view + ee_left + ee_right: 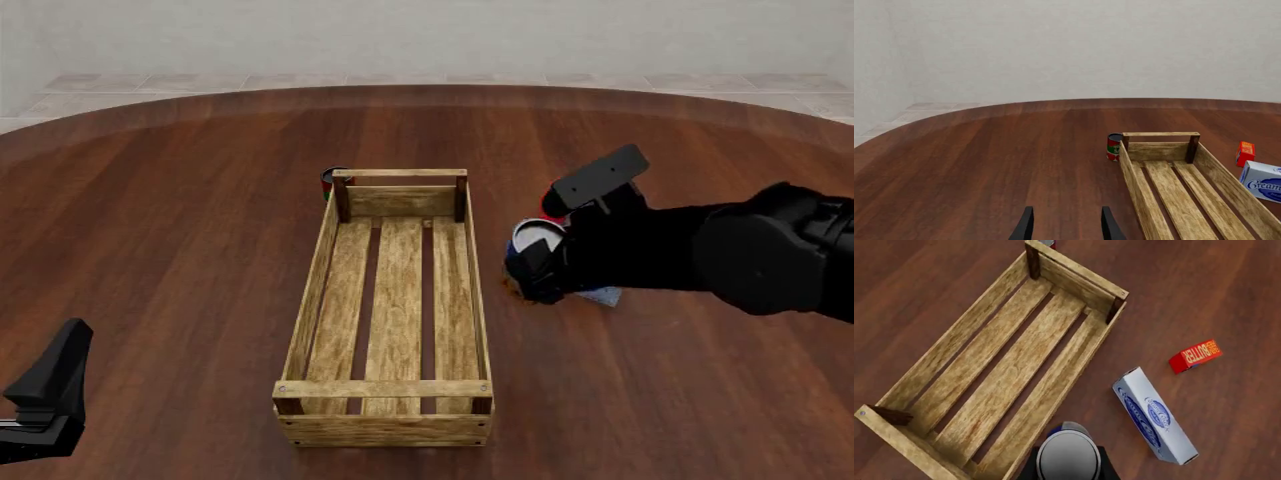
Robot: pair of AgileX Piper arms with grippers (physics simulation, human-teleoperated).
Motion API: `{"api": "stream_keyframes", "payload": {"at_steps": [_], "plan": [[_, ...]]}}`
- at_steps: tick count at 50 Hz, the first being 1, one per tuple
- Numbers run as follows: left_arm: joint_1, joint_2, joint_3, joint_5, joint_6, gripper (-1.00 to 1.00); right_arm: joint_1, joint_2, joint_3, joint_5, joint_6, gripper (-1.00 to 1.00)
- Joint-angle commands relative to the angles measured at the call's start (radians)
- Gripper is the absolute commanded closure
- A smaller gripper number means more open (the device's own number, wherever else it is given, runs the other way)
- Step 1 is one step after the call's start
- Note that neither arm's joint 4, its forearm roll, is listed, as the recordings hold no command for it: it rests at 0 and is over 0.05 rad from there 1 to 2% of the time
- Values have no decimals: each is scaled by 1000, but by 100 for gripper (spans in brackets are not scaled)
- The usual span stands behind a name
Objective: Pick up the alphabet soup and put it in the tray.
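My right end effector (537, 262) grips the alphabet soup (1067, 454), its fingers closed against the can's sides, holding it above the tabletop (174, 200) just beside the tray's (318, 275) right wall. The tray holds nothing. Below lie a cream cheese box (1154, 415) and a butter box (1195, 355) (both right of the tray). My left end effector (1066, 225) hangs with fingers parted around nothing, well apart. A dark can (1113, 146) stands at the tray's far left corner.

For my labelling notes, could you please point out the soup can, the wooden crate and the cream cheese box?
Silvery-topped soup can (1067, 456), right wrist view, flat lid.
Light-wood slatted crate (395, 300), front view, middle slat.
Blue-and-white cream cheese box (1152, 415), right wrist view, top face.
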Motion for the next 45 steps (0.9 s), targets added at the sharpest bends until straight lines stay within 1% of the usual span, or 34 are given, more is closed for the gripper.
{"api": "stream_keyframes", "payload": {"at_steps": [1,25,34,45], "plan": [[-1,-4,0,4,0,-100,46,30,-66,5,13,100],[-1,-3,0,4,0,-100,149,133,-200,9,28,100],[-1,-4,0,4,0,-100,190,193,-241,-6,36,100],[-1,-3,0,4,0,-100,212,261,-275,-23,44,100]]}}
